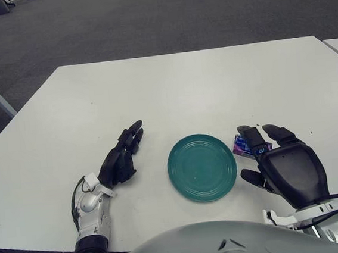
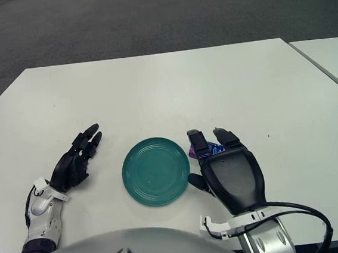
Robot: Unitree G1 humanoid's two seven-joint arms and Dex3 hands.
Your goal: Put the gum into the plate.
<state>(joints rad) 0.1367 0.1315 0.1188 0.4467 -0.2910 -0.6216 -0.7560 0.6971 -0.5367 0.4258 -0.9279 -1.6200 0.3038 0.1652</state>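
Peeking beyond the right hand (image 1: 283, 163), a purple-blue gum (image 1: 241, 145) packet.

Head-mounted stereo pair, angled down over the same table (image 1: 212, 80).

White table (image 2: 171, 84) with a round teal plate (image 2: 156, 170) near its front edge, nothing in it. Right of the plate, right hand (image 2: 226, 169) seen from the back, fingers extended over a small purple-blue gum pack (image 2: 202, 151); pack mostly hidden, just beside the plate's right rim. Contact with pack unclear. Left of the plate, left hand (image 2: 76, 161), fingers loosely extended, well apart from the rim. Grey carpet beyond the table.
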